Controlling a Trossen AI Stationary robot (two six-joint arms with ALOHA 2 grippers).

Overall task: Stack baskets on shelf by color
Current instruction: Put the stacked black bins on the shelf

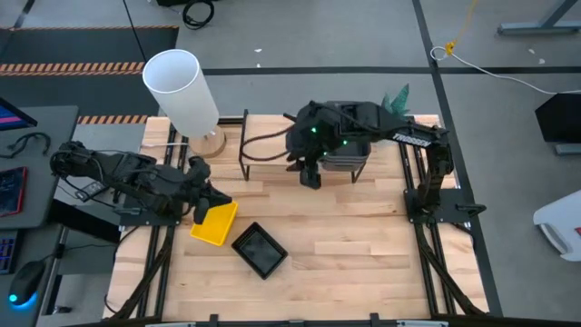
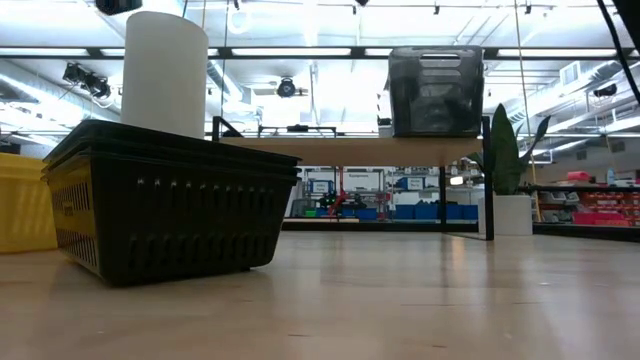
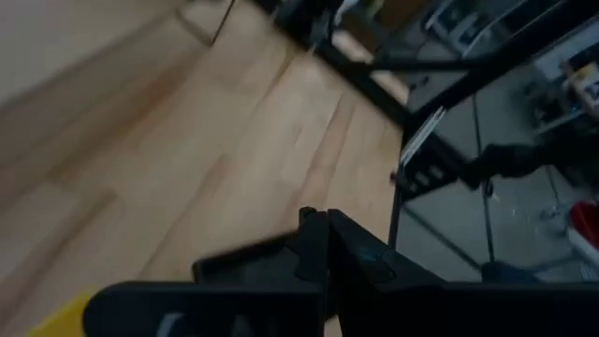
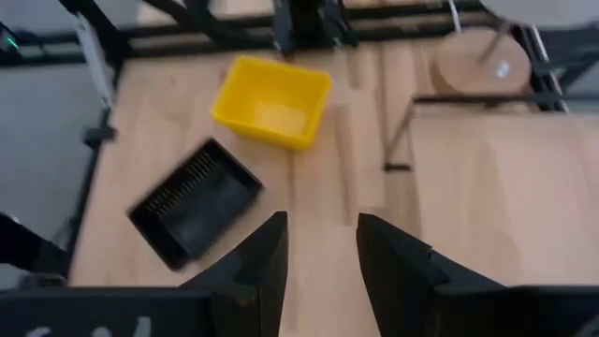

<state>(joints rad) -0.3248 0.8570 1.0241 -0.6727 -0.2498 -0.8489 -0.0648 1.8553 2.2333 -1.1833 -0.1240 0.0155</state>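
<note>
your left claw (image 1: 201, 202), fingers pressed together, hangs high above the yellow basket (image 1: 214, 223) on the bench (image 1: 363, 236); the black basket (image 1: 260, 249) lies just beside. your right claw (image 4: 319, 245), spread, hovers over the shelf (image 1: 272, 150) near 1 grey basket (image 2: 436, 91).

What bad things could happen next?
1. The left gripper hangs high above the yellow basket, which lies close to the black basket. A push might shove both.
2. The right gripper hangs open near the grey basket on the shelf. A careless swing might knock it off.
</note>
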